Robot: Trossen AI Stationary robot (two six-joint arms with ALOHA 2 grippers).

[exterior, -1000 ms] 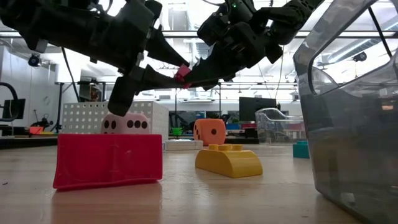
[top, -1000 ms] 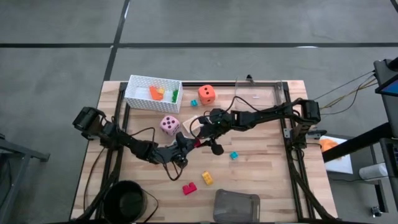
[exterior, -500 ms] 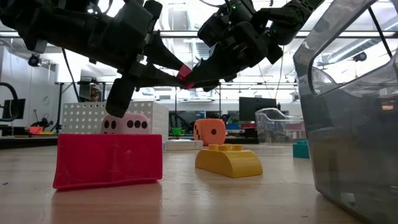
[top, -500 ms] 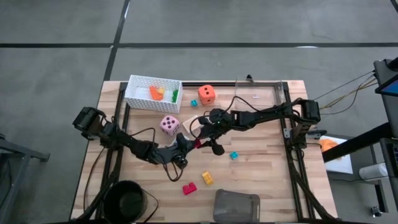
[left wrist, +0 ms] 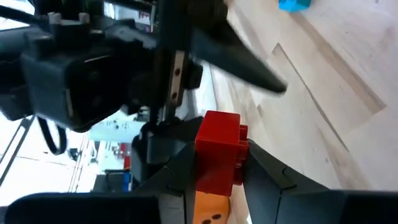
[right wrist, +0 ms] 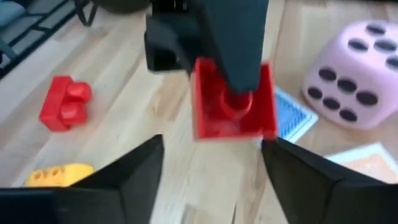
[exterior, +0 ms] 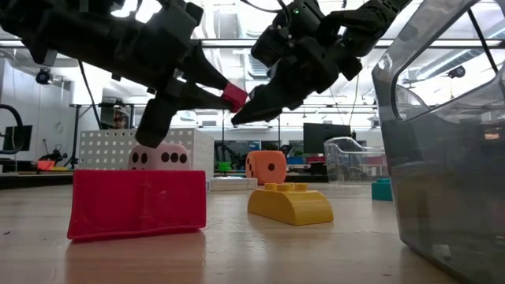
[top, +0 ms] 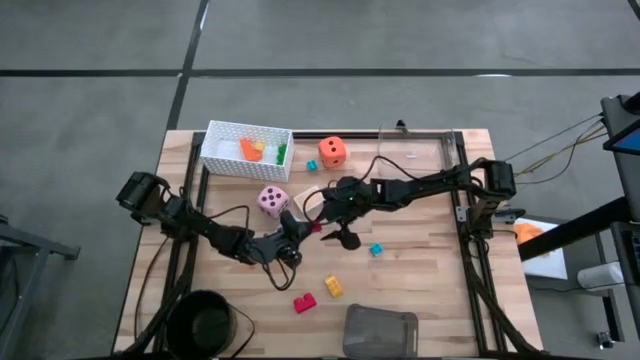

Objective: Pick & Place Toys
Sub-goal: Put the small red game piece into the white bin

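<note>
A red brick (exterior: 233,97) hangs in the air over the middle of the table, with my left gripper (top: 308,229) shut on it. My right gripper (right wrist: 214,165) is open, a finger on either side of that brick and clear of it. On the table lie a pink die (top: 272,201), an orange die (top: 333,151), another red brick (top: 304,302), a yellow brick (top: 333,286), a teal brick (top: 376,249), a blue card (right wrist: 293,116) and a peach card (right wrist: 367,155). My left gripper pinches the red brick between its two fingers. One finger (right wrist: 233,43) lies on the studded face (right wrist: 219,111); the other is on the opposite face (left wrist: 204,155). The fingers come nearly level from the table's left. The brick is lifted clear of the table.
A white perforated basket (top: 245,148) holding a few small bricks stands at the far left. A grey tray (top: 380,331) sits at the near edge, a black round container (top: 208,320) at the near left. A clear container (exterior: 351,158) stands farther back.
My left gripper has shut on the red brick and taken hold of it in the air. My right gripper, which held that brick before, has opened and let it go. Both arms have stayed in place, and the brick stays lifted.
</note>
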